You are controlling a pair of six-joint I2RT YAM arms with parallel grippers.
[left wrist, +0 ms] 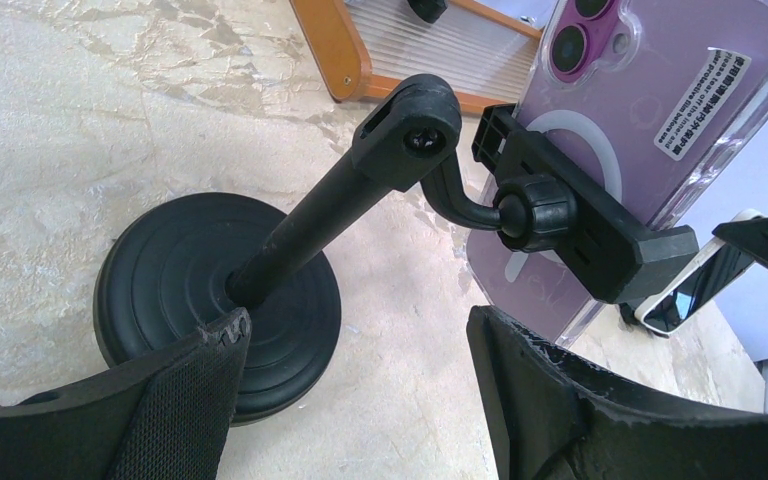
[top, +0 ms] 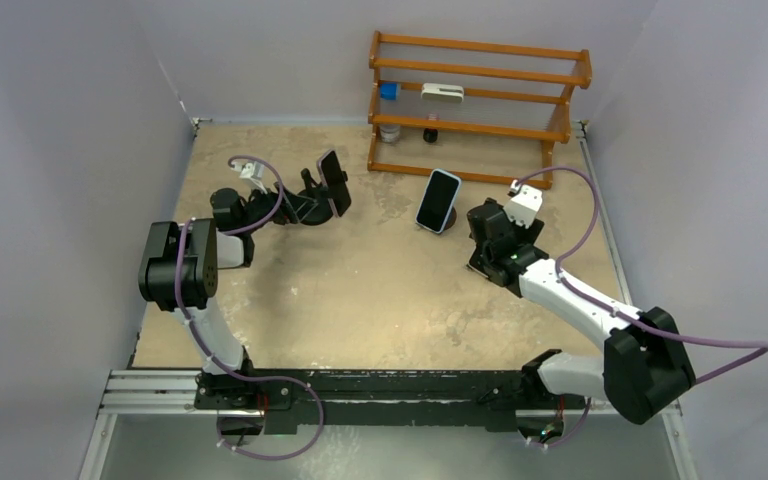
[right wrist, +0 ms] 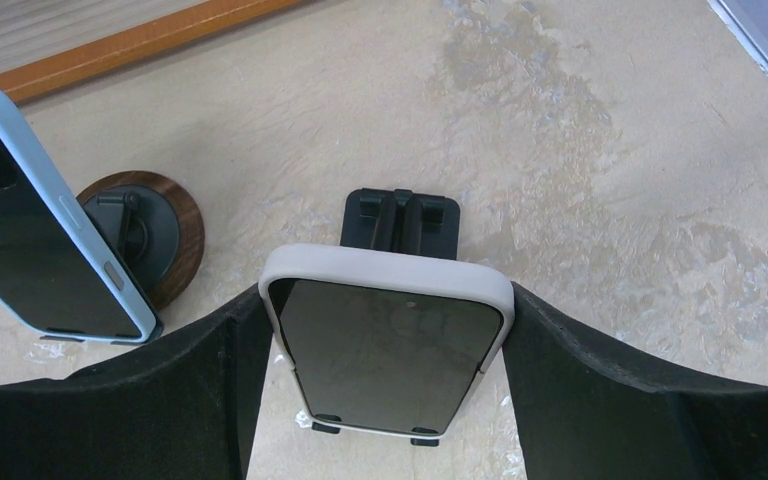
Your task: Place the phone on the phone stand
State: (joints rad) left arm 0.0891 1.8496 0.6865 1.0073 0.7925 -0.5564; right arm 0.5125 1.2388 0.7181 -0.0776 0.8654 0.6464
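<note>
So the right gripper (right wrist: 388,295) is down over the grey-cased phone (right wrist: 390,350), and in the wrist view the phone sits dead centre between its two fingers, screen up toward the camera. The top corners of the case butt right against both fingertips with no gap showing on either side, so it looks like the jaws are clamped across the phone's width, standing pretty wide to do it. Just behind the phone's top edge the small black stand (right wrist: 403,215) pokes out, and two little black tabs peek from under the phone's bottom edge, so the phone is leaning on that stand. From overhead the phone itself is hidden under the gripper. Just to that gripper's left is a blue-cased phone (right wrist: 30,230) propped on a round wooden base (right wrist: 185,225), apart from the fingers. Over on the other side, the left gripper (left wrist: 357,320) is spread wide and holding nothing; the pole stand (left wrist: 320,215) rises from its round base just ahead of the fingers, carrying a purple phone (left wrist: 650,80) in its clamp. A wooden rack (top: 475,100) stands at the back of the table (top: 360,290)
</note>
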